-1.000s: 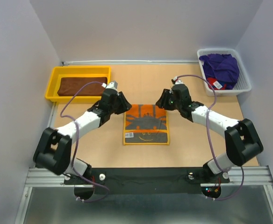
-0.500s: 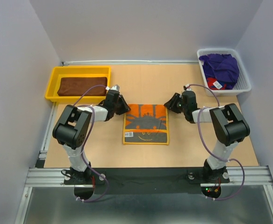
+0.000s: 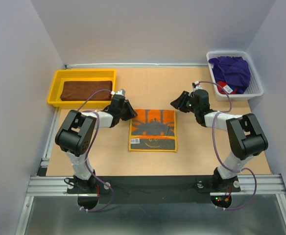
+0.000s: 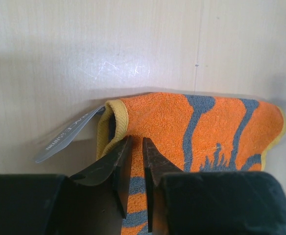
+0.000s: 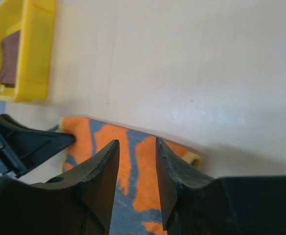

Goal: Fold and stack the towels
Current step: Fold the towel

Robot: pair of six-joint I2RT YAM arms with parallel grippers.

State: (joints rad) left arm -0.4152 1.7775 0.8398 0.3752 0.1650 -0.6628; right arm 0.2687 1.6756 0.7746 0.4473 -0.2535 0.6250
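1. On the tabletop (image 3: 206,152) the orange towel (image 3: 153,129) lies flat — far edge between both grippers.
2. At its far-left corner the left gripper (image 4: 136,142) pinches cloth; the right gripper (image 5: 137,143) (jaws apart) hovers over the far-right corner.

Red terry towel (image 3: 225,88) mostly buried under purple terry towel (image 3: 231,71); orange printed terry towel (image 4: 202,127) near edge hidden behind left fingers (image 4: 108,169).
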